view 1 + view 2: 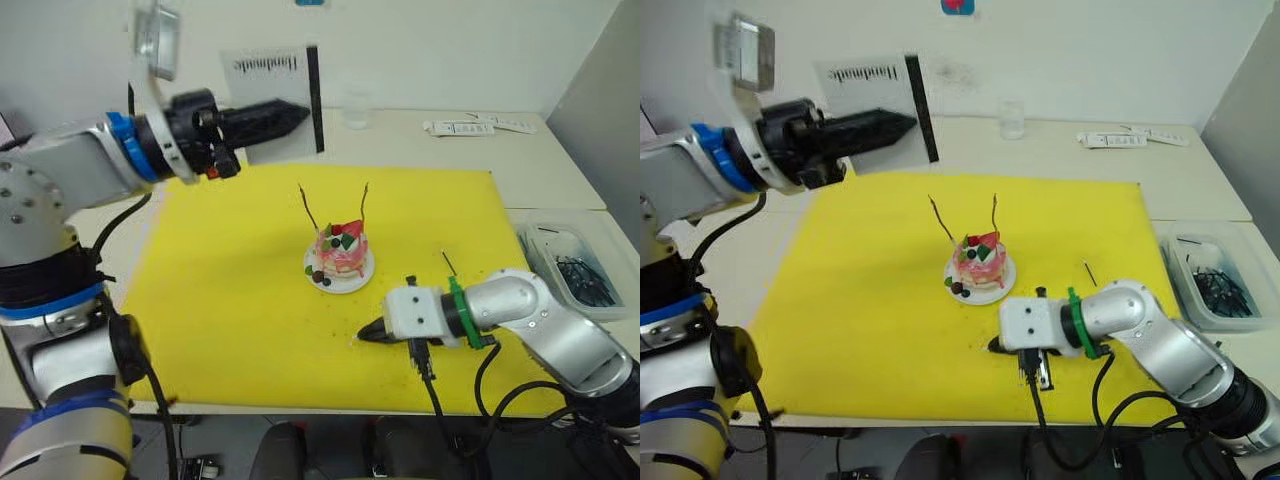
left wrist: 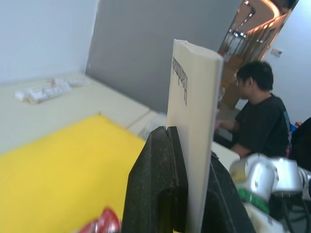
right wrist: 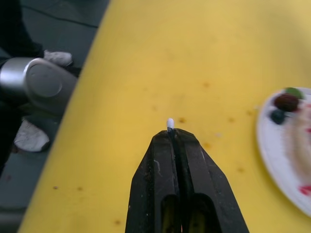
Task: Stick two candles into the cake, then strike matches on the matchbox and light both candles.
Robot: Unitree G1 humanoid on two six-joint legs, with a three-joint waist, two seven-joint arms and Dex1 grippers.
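Nearest, the right gripper (image 1: 362,334) is pinching a match (image 3: 170,123) low over the yellow mat (image 1: 240,300), fingers closed, the pale tip poking out along them in the wrist view. Just beyond sits the cake (image 1: 341,252), both candles (image 1: 308,208) upright in it. Another match (image 1: 450,263) lies beside the arm. Farther back, the left gripper (image 1: 300,116) is clamping the matchbox (image 1: 272,103), held on edge, above the mat. A person (image 2: 260,119) is sitting in the left wrist view.
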